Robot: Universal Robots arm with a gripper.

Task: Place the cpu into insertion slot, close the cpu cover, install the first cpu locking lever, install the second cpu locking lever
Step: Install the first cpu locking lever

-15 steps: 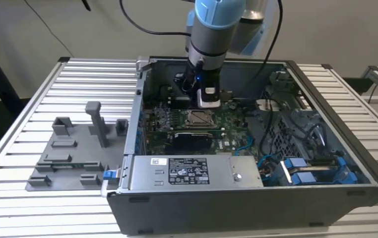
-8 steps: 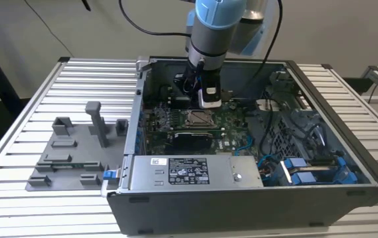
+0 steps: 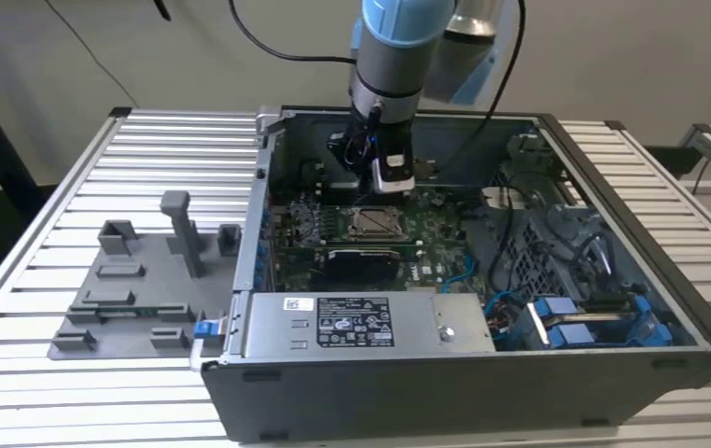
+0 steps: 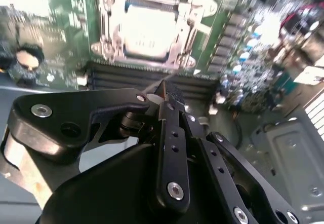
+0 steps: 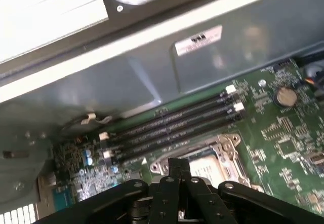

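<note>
gripper hovers above the cpu in the insertion slot.

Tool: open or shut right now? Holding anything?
Tool: closed, fingertips together, nothing visible between them.

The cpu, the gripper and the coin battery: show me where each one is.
cpu (image 4: 146, 31): second wrist view, middle of its bright metal top.
gripper (image 4: 169, 93): second wrist view, tip where its fingers meet.
coin battery (image 5: 285, 96): first wrist view, centre of its round face.
</note>
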